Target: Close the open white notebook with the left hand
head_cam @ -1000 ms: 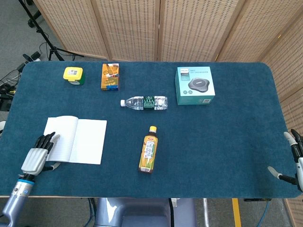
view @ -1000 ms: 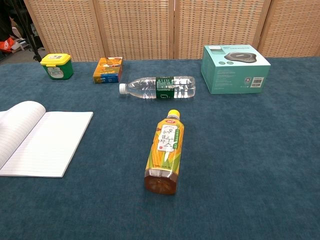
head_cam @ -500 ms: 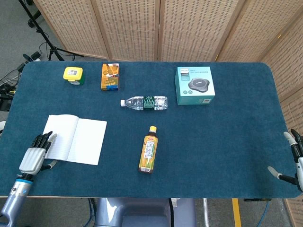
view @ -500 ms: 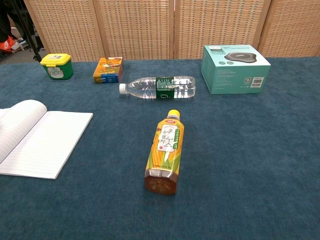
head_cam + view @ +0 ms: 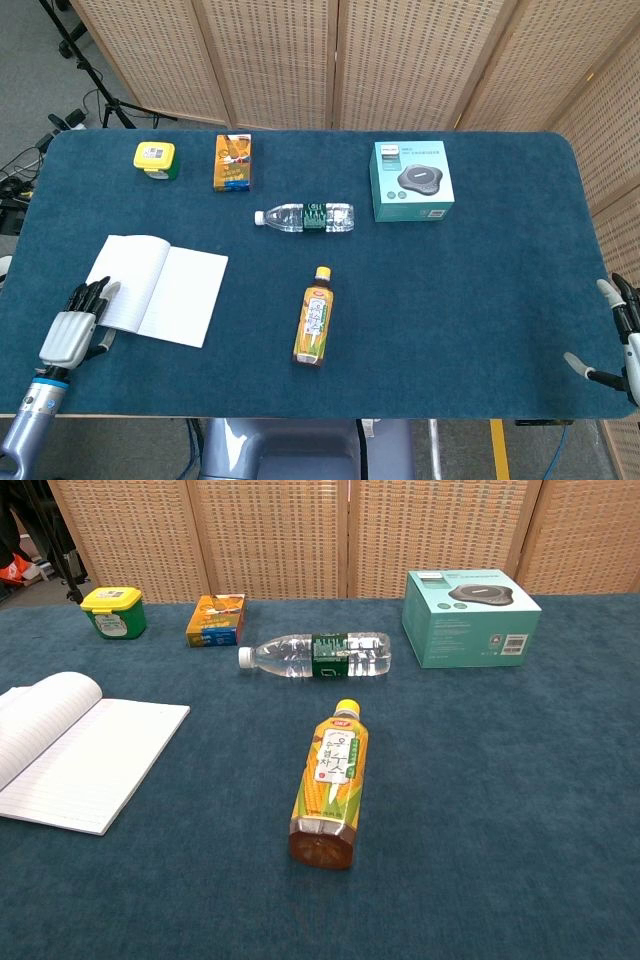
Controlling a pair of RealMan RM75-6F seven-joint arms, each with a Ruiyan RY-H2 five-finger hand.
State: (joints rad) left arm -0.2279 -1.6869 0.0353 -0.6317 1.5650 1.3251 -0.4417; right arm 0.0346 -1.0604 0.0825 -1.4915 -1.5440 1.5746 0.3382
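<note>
The white notebook (image 5: pixel 158 290) lies open left of the juice bottle (image 5: pixel 314 317) on the counter (image 5: pixel 480 290); thin, floppy pages suit lifting by the bowed outer edge, where the left hand (image 5: pixel 72 328) rests, fingers extended, holding nothing

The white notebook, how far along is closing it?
Nothing looks done yet: the white notebook lies open on the blue table, both pages up. In hand: the left robot hand rests its fingertips on the left page's near corner, and that page bulges up in the chest view. Left: fold that page over onto the right one and press it flat. The right robot hand sits idle at the table's edge.
</note>
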